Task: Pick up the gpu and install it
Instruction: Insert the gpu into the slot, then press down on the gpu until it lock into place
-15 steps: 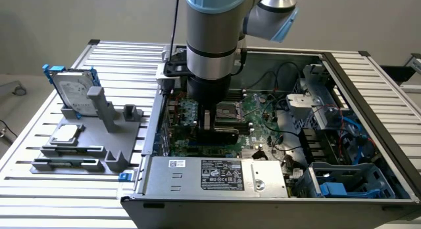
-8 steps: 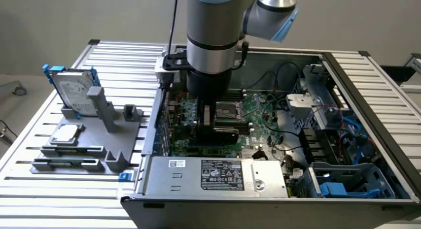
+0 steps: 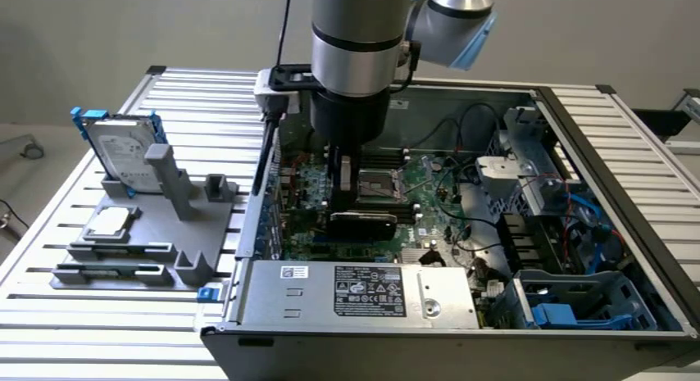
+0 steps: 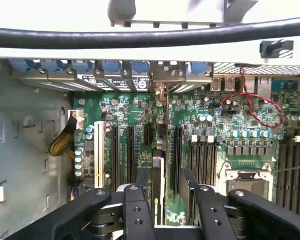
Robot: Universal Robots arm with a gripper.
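Black and rounded on the side that shows, the gpu (image 3: 361,225) stands on edge in the exterior view. It is inside the open computer case (image 3: 569,127), over the green motherboard (image 3: 443,197) and directly under the gripper (image 3: 347,192) at the end of the arm. Well apart, toward the exterior view's left, a grey fixture (image 3: 131,254) on the slatted table carries the silver hard drive (image 3: 118,147) and a small square chip (image 3: 110,221). Neither is touched.

In the wrist view the gpu (image 4: 158,170) is seen edge-on as a thin strip between the black fingers (image 4: 137,205). Its metal bracket end points toward the rear wall with the blue-tabbed slot covers (image 4: 112,66). It lines up with one of the long expansion slots and looks seated or nearly so, though how deep it sits cannot be told. The gripper (image 4: 164,175) straddles the card with its jaws part open. A strip of board shows between the card and one finger, so the hand reads as open around the card rather than clamped on it.

The card is probably light and stiff but fragile, with a bare circuit face and a delicate connector edge. The safest hold is likely across its two flat faces near the upper edge, midway along its length, away from the thin bracket. Any tilt while pressing could strain the slot.
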